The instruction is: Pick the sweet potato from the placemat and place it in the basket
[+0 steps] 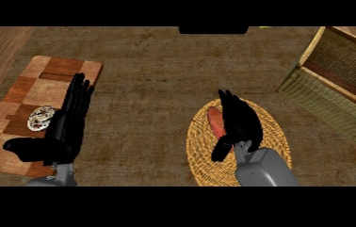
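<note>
A reddish-orange sweet potato (216,121) lies on a round woven yellow placemat (201,155) at the lower middle. My right hand (240,122) is over the mat, right beside the sweet potato and touching its right side; the fingers point up and stay nearly straight, while the thumb reaches down at the potato's lower end. Most of the potato's right half is hidden by the hand. The woven basket (327,80) stands at the right edge, tilted, olive and tan. My left hand (66,122) rests open at the left, fingers straight.
A checkered brown cutting board (42,77) lies at the left under the left hand. On it sits a small silvery round object (42,117). A dark object (214,29) shows at the counter's far edge.
</note>
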### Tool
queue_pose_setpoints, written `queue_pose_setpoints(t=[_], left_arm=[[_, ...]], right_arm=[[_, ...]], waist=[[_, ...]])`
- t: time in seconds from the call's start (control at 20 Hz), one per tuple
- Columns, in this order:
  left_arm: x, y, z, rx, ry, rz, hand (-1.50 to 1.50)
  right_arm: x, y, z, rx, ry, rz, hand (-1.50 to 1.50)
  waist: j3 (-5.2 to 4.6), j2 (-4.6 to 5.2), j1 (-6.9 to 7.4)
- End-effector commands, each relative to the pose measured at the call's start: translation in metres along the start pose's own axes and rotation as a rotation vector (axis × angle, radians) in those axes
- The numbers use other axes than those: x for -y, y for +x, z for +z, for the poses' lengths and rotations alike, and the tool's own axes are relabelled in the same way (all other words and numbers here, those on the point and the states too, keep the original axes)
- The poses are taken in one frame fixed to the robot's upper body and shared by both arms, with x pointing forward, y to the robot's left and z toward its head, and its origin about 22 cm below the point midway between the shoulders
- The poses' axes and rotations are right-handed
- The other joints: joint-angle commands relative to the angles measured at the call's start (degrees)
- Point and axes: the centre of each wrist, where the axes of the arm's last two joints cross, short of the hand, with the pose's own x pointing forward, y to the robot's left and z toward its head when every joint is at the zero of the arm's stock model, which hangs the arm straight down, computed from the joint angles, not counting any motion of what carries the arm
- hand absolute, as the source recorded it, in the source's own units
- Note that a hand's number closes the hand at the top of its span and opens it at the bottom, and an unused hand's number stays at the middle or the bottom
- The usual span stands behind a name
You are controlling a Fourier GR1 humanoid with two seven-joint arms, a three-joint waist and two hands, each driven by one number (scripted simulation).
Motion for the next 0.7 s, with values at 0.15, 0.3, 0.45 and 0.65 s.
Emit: queue_pose_setpoints(t=[0.15,0.3,0.45,0.65], left_arm=[[-0.006,-0.011,0.001,-0.005,0.002,-0.002,0.0],[0.002,-0.013,0.008,-0.015,-0.016,0.006,0.0],[0.021,-0.002,0.003,0.008,-0.001,0.006,0.0],[-0.001,0.0,0.001,0.011,-0.007,-0.006,0.0]], right_arm=[[-0.018,-0.022,-0.002,-0.028,0.019,0.003,-1.5],[-0.023,-0.015,-0.004,-0.041,0.018,0.004,-1.5],[-0.022,-0.002,-0.019,-0.055,0.008,-0.009,-1.5],[-0.02,-0.007,-0.026,-0.015,0.067,0.005,1.5]], waist=[[0.01,0.01,-0.1],[0.01,0.0,-0.06],[0.01,0.02,0.02],[0.0,0.02,0.01]])
